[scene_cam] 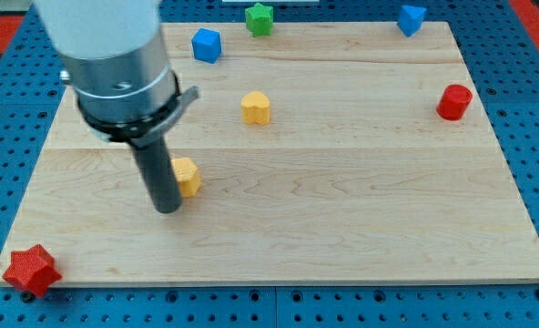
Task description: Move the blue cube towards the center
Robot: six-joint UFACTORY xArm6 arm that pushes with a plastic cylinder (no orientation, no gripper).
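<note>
**A:** Where does the blue cube (pixel 206 45) sit on the pale wooden table (pixel 342 200)?

**B:** Far left, close to the far edge, a little left of the green star-shaped block (pixel 259 18), which sits right on that far edge. Bare wood lies between the cube and the middle of the table; the nearest thing that way is the yellow heart-shaped block (pixel 256 107), just nearer and to the right.

**A:** And the end effector?

**B:** It is a plain dark rod with nothing to open or close and it carries nothing. My tip (pixel 167 209) rests on the left half, touching or just left of a second yellow block (pixel 188 176), partly hidden by the rod so its shape is unclear. The tip is well apart from the blue cube, on its near side.

**A:** The edges?

**B:** A second blue block (pixel 411 18), angular, sits at the far right edge. A red cylinder-like block (pixel 453 102) stands near the right edge. A red star-shaped block (pixel 30 270) overhangs the near left corner.

**A:** Open room?

**B:** The centre and the whole near right stretch are bare wood.
</note>
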